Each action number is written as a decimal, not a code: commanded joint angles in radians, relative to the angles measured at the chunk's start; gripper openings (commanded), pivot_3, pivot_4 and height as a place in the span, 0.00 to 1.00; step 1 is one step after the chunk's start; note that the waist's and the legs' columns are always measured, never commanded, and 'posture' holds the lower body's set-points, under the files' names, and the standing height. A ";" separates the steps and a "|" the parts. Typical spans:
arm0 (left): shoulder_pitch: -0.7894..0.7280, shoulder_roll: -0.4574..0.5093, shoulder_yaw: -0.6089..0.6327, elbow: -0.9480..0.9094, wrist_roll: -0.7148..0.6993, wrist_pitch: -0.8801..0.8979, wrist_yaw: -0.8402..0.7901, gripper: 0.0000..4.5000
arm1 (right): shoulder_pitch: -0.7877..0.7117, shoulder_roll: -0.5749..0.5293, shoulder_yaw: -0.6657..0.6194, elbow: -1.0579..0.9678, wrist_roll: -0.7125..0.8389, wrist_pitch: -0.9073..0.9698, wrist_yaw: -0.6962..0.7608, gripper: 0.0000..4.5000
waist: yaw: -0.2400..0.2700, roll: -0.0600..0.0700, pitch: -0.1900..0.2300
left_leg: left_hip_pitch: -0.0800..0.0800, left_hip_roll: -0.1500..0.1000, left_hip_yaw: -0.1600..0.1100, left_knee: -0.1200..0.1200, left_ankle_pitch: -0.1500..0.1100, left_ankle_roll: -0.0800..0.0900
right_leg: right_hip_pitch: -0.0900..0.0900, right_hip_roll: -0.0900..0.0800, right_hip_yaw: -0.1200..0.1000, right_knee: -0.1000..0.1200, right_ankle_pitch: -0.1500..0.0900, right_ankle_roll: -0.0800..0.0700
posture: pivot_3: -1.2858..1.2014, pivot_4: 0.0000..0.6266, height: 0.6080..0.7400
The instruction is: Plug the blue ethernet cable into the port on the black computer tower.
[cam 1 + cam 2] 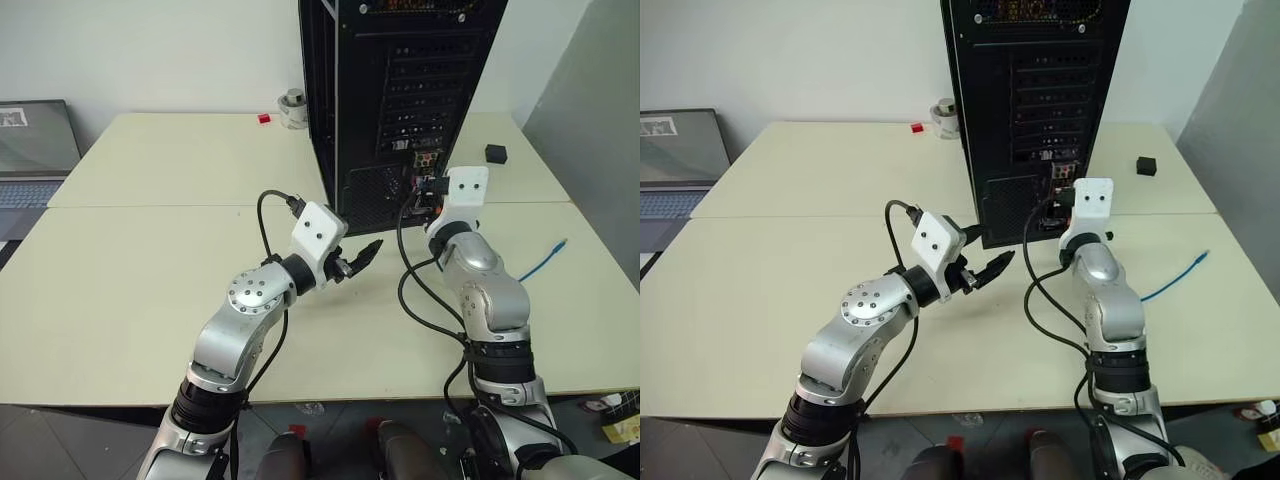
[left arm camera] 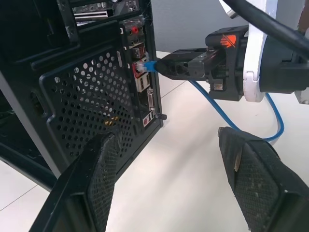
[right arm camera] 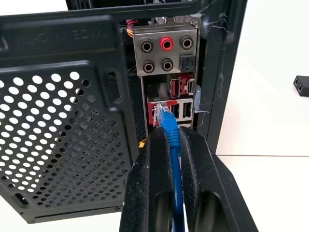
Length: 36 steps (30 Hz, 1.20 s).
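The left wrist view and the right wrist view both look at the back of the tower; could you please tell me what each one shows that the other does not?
Left wrist view: the right gripper seen from the side, the left gripper's open fingers, and the blue ethernet cable looping over the table.

Right wrist view: the audio jacks face-on, and a small black box.

Both: the black computer tower and the clear plug at its port.

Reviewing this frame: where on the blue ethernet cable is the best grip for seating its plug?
Probably the boot just behind the plug of the blue ethernet cable, approached straight at the black computer tower rear, where the right gripper pinches it: that aligns the plug with the port.
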 commanded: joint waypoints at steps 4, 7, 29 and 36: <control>-0.013 -0.001 -0.001 -0.025 0.010 -0.019 0.007 0.75 | -0.005 0.007 0.003 -0.051 -0.010 -0.017 0.006 0.00 | 0.000 0.000 0.000 | 0.000 0.000 0.000 0.000 0.000 0.000 | 0.000 0.000 0.000 0.000 0.000 0.000 | 0.52 0.24 1.00; -0.012 -0.002 0.000 -0.024 0.012 -0.019 0.007 0.75 | 0.006 0.008 0.003 -0.070 -0.014 -0.007 0.004 0.00 | 0.000 0.000 0.000 | 0.000 0.000 0.000 0.000 0.000 0.000 | 0.000 0.000 0.000 0.000 0.000 0.000 | 0.52 0.24 1.00; -0.014 0.008 -0.002 -0.022 0.019 -0.019 0.002 0.75 | 0.038 0.020 0.001 -0.100 -0.032 0.003 -0.029 0.00 | 0.002 0.000 0.000 | -0.001 0.000 0.000 0.000 0.000 0.000 | 0.000 0.000 0.000 -0.001 0.000 0.000 | 0.52 0.24 1.00; -0.015 0.010 -0.004 -0.021 0.020 -0.021 0.000 0.75 | 0.029 0.019 0.002 -0.088 -0.026 -0.008 -0.026 0.00 | 0.002 0.000 0.000 | -0.001 0.000 0.000 0.000 0.000 0.000 | 0.000 0.000 0.000 -0.001 0.000 0.000 | 0.52 0.24 1.00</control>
